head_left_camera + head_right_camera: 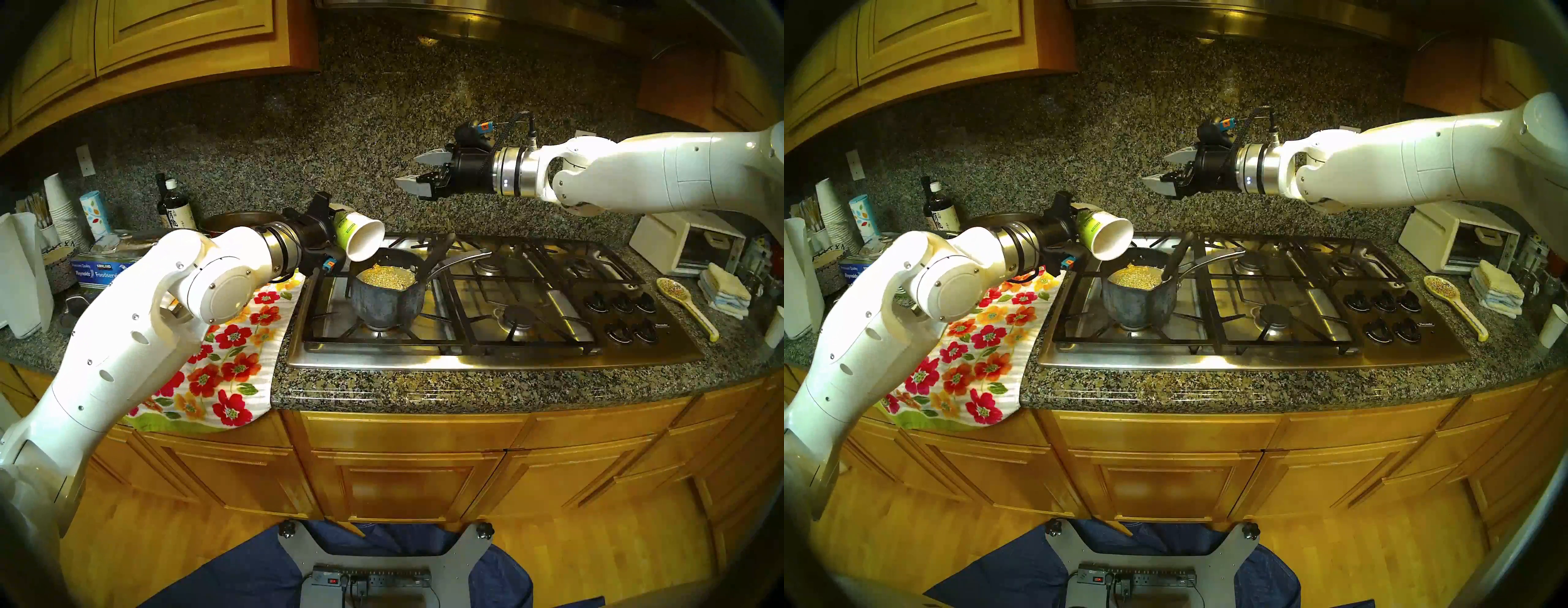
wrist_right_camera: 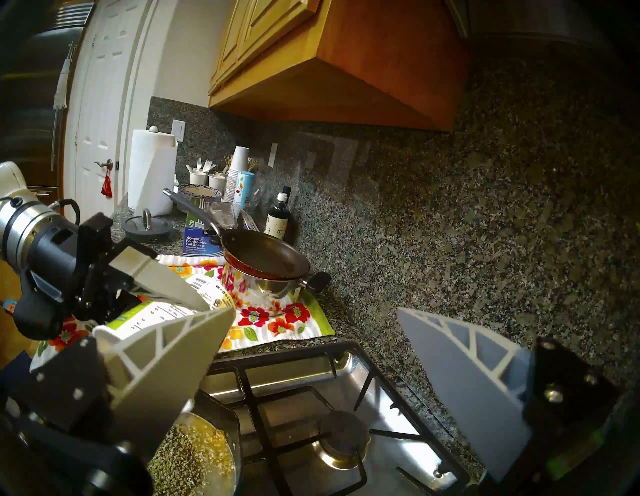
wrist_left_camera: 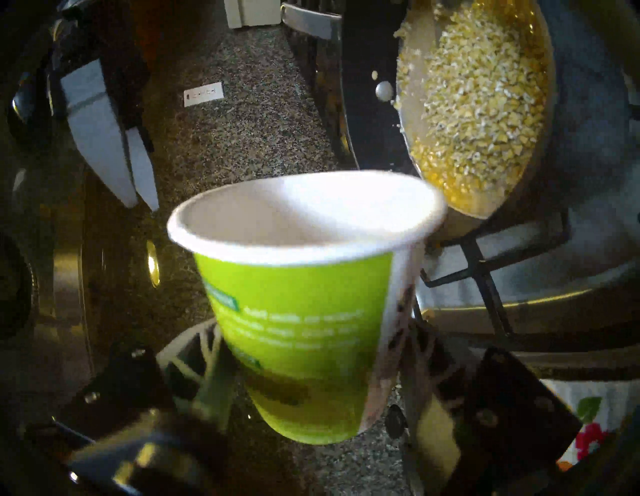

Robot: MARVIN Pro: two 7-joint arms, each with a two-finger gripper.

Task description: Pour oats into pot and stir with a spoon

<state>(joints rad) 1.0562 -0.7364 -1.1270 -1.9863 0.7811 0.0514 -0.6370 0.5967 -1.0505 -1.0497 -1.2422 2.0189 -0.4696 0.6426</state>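
The small dark grey pot (image 1: 384, 303) stands on the front left burner with its silver handle (image 1: 460, 258) pointing right. Pale oats (image 1: 386, 276) fill it and also show in the left wrist view (image 3: 474, 104) and the right wrist view (image 2: 194, 446). The dark spoon (image 1: 433, 254) leans inside the pot at its right rim. My left gripper (image 1: 339, 231) is shut on the white and green paper cup (image 1: 360, 240), tipped mouth-down over the pot's left rim. The cup's inside (image 3: 304, 214) looks empty. My right gripper (image 1: 409, 172) is open and empty, high above the back of the stove.
A floral towel (image 1: 229, 352) lies left of the stove under my left arm. A red frying pan (image 2: 266, 256) sits on a steel pot at the back left. A cream spoon (image 1: 683, 301), stove knobs (image 1: 619, 305) and a toaster oven (image 1: 687, 242) are on the right.
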